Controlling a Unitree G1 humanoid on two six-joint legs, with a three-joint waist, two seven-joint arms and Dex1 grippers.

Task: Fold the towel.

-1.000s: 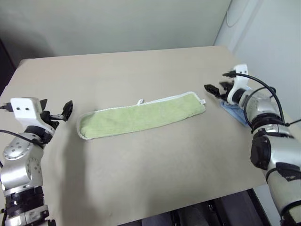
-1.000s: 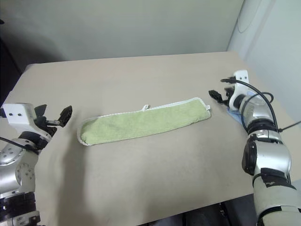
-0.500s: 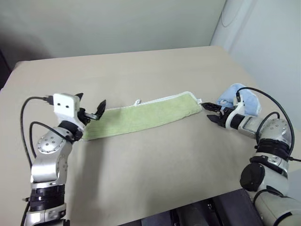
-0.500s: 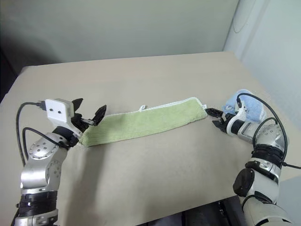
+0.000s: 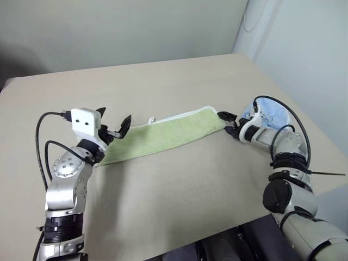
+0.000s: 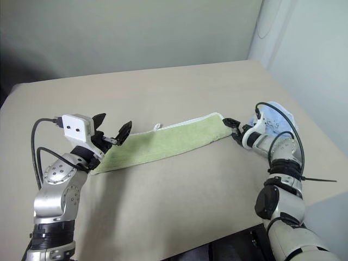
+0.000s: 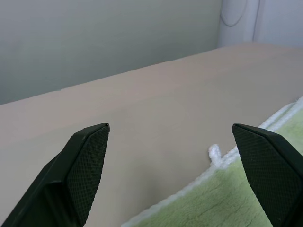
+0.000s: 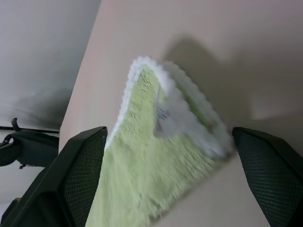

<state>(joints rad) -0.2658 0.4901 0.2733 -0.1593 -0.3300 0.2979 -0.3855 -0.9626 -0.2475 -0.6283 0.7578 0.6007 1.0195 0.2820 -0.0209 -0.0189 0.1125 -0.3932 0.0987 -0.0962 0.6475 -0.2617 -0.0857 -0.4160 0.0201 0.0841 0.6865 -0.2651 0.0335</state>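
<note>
Over towel ends, left gripper level, right gripper angled down, fingers spread

a beige table with a plain matte top fills the foreground. behind the table's far edge stands a plain grey-green wall. beyond the table's far right corner rises a paler wall panel, with a thin looped cable hanging on it.

My tan table runs back to a grey-green wall. At its right edge lies 1 crumpled light blue cloth. A thin cable hangs looped on the pale wall at right.
</note>
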